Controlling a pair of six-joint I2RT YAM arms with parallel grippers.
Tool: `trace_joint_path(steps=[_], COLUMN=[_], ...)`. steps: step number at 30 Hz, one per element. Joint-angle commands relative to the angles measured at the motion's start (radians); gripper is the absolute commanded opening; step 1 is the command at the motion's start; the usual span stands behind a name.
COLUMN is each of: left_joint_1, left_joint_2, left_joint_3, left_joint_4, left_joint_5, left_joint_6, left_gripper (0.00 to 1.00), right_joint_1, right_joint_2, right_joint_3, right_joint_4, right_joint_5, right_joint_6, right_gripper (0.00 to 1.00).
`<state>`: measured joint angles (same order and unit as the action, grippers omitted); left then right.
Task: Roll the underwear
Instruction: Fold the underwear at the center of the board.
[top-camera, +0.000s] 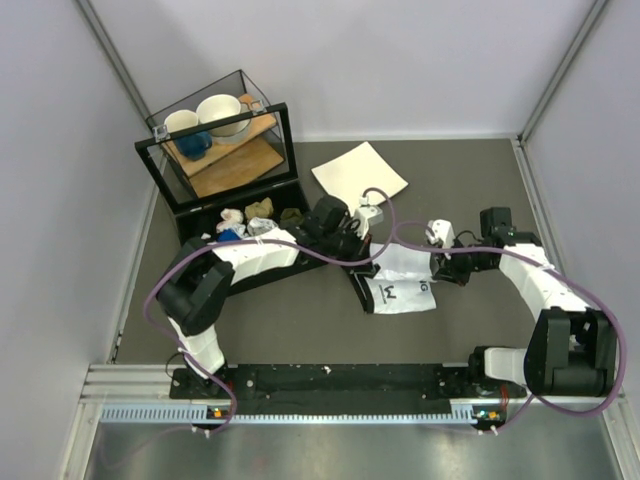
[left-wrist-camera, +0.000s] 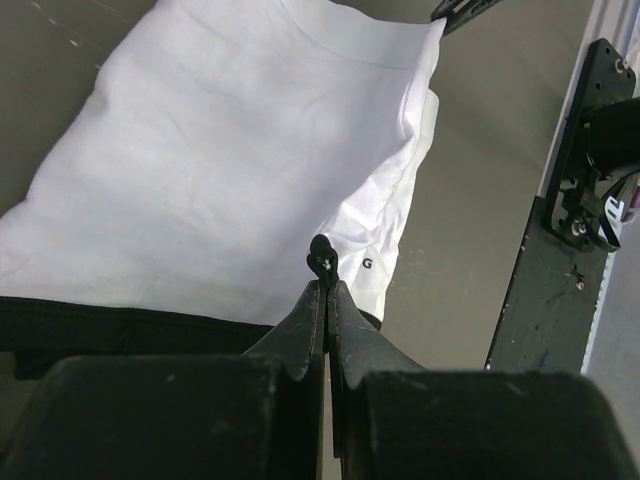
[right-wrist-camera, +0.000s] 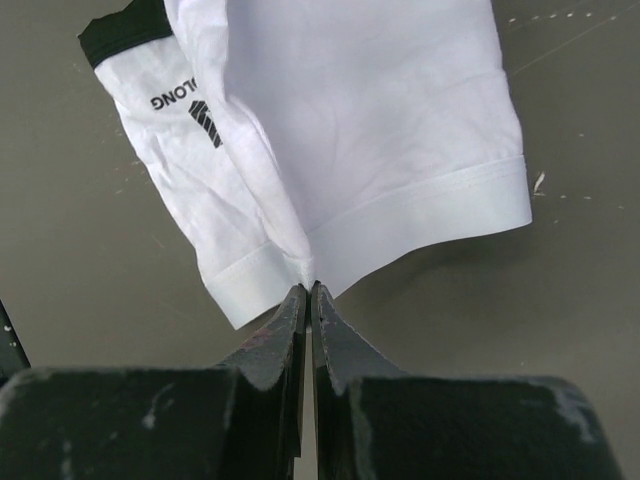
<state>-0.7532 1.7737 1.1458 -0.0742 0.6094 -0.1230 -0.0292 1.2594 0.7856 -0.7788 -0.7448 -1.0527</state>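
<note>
The underwear (top-camera: 405, 280) is white with a black waistband and black print, spread between my two grippers at the table's middle. My left gripper (top-camera: 358, 262) is shut on the black waistband edge; in the left wrist view the tips (left-wrist-camera: 323, 270) pinch dark fabric, with the white cloth (left-wrist-camera: 230, 150) stretching away. My right gripper (top-camera: 440, 268) is shut on the opposite leg-hem edge; in the right wrist view the tips (right-wrist-camera: 308, 290) pinch the hem between the two leg openings of the underwear (right-wrist-camera: 340, 110). The hem hangs slightly above the table.
A white square plate (top-camera: 359, 172) lies behind the underwear. A glass case (top-camera: 215, 140) with bowls and a mug stands at the back left. Small cloth bundles (top-camera: 262, 210) lie in a black tray in front of it. The right arm's black parts (left-wrist-camera: 565, 250) show in the left wrist view.
</note>
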Motion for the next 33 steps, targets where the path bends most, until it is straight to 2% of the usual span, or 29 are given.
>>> trace_joint_path(steps=[1, 13, 19, 21, 25, 26, 29, 33], left_joint_1=[-0.018, -0.032, -0.04, -0.04, -0.04, -0.04, -0.037, -0.026], left_joint_2=[-0.03, 0.006, 0.018, 0.018, 0.0, -0.008, -0.048, -0.13], left_joint_3=[-0.027, -0.052, -0.06, -0.07, -0.093, -0.107, -0.133, -0.158], left_joint_4=[0.024, -0.001, -0.001, -0.001, 0.002, 0.007, 0.027, 0.043], left_joint_5=[0.013, 0.001, 0.001, 0.004, -0.01, -0.017, -0.039, -0.072], left_joint_6=[-0.02, -0.026, -0.038, -0.046, -0.059, -0.064, -0.078, -0.087], left_gripper=[0.0, 0.03, 0.13, 0.2, 0.34, 0.36, 0.4, 0.45], right_joint_1=[-0.005, -0.005, 0.0, 0.002, 0.003, 0.002, 0.003, 0.003], right_joint_2=[-0.02, 0.003, 0.034, 0.038, 0.041, 0.041, 0.038, 0.032], right_joint_3=[-0.022, -0.057, -0.062, -0.066, -0.071, -0.066, -0.046, -0.01], right_joint_4=[-0.053, -0.074, -0.079, -0.082, -0.115, -0.126, -0.171, -0.234], right_joint_5=[-0.01, -0.008, 0.01, 0.015, 0.019, 0.019, 0.01, -0.017], right_joint_6=[-0.082, -0.135, -0.142, -0.148, -0.168, -0.174, -0.187, -0.202], right_gripper=[0.0, 0.0, 0.0, 0.0, 0.13, 0.2, 0.28, 0.34])
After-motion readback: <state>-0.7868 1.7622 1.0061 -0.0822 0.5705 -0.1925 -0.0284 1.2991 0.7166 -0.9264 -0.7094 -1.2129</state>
